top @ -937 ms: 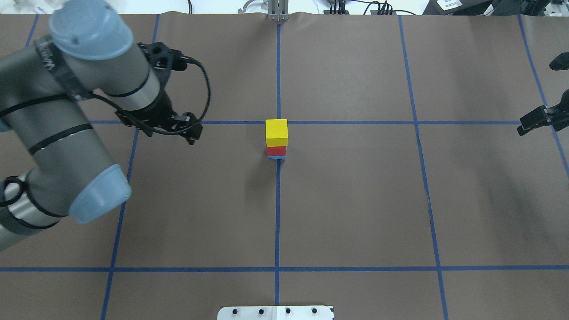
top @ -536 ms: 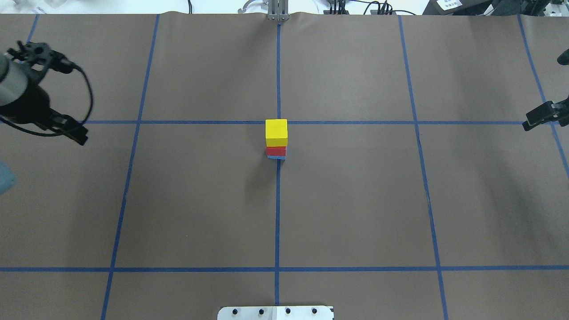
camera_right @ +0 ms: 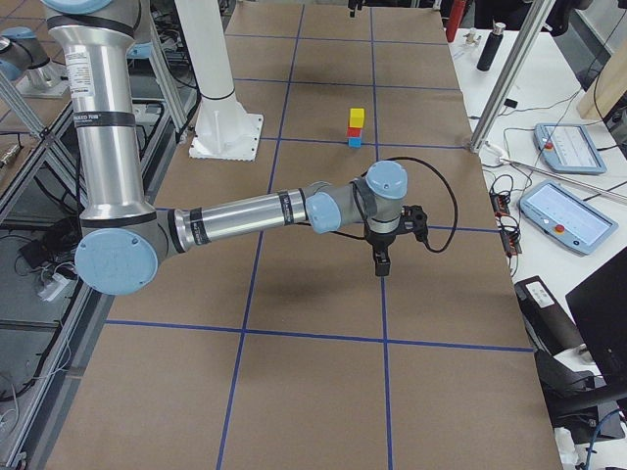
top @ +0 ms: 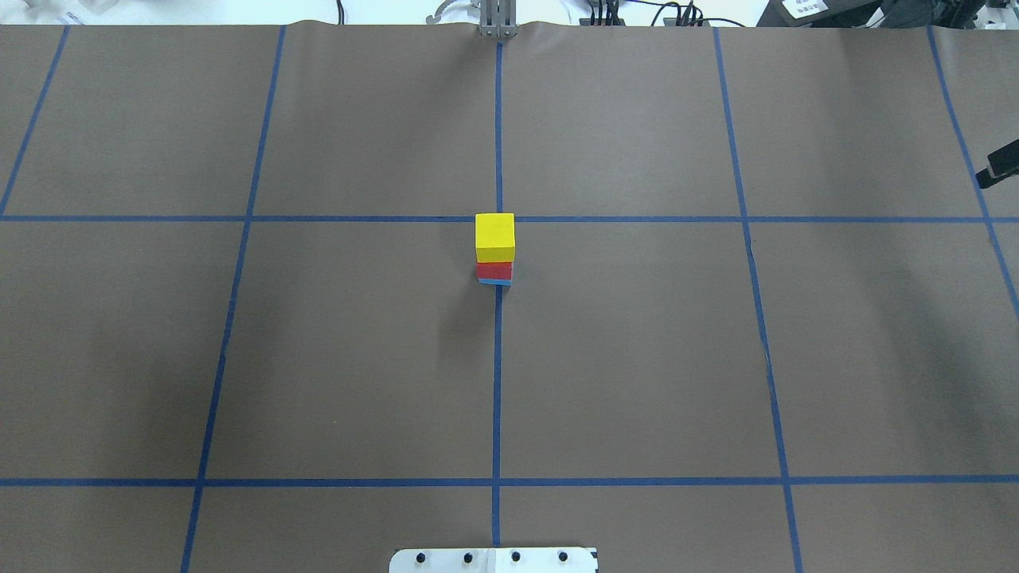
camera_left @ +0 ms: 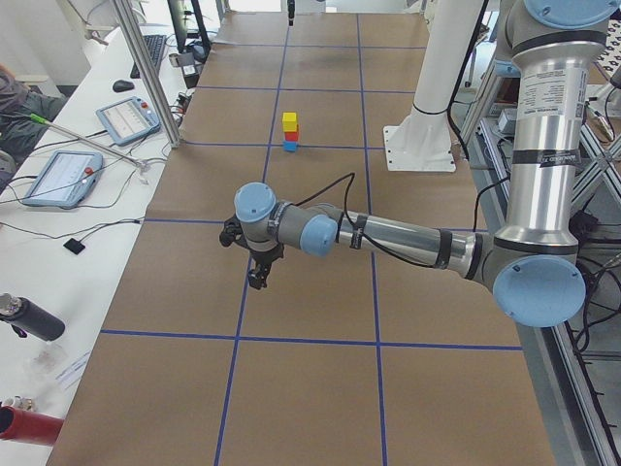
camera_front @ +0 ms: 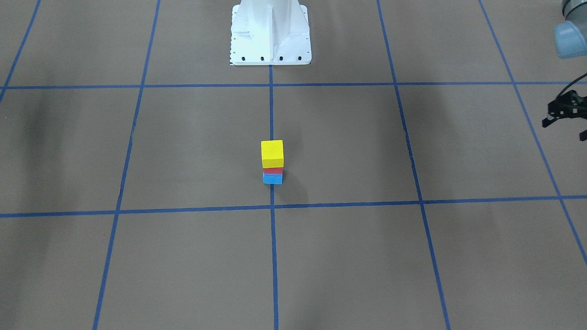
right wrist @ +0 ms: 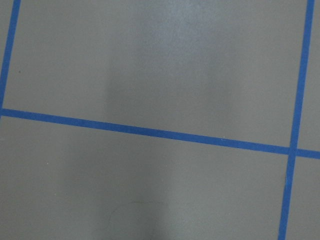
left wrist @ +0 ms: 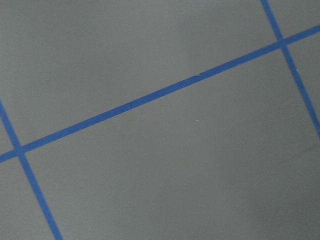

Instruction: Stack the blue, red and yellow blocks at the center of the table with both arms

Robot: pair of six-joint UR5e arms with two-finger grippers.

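Plainly, we see the yellow block sitting on the red block, which sits on the blue block. The three form one upright stack at the middle of the counter, on the central blue tape line just beside a crossing of the grid. Nothing touches the stack. The white robot base stands on the same line, apart from the stack. Both arms are well away from the blocks, one toward each end of the counter. We find the left pincer hanging low over the paper near a tape line, and the right pincer likewise at the opposite end. Both pincers are open. Both wrist views show only brown paper and tape.
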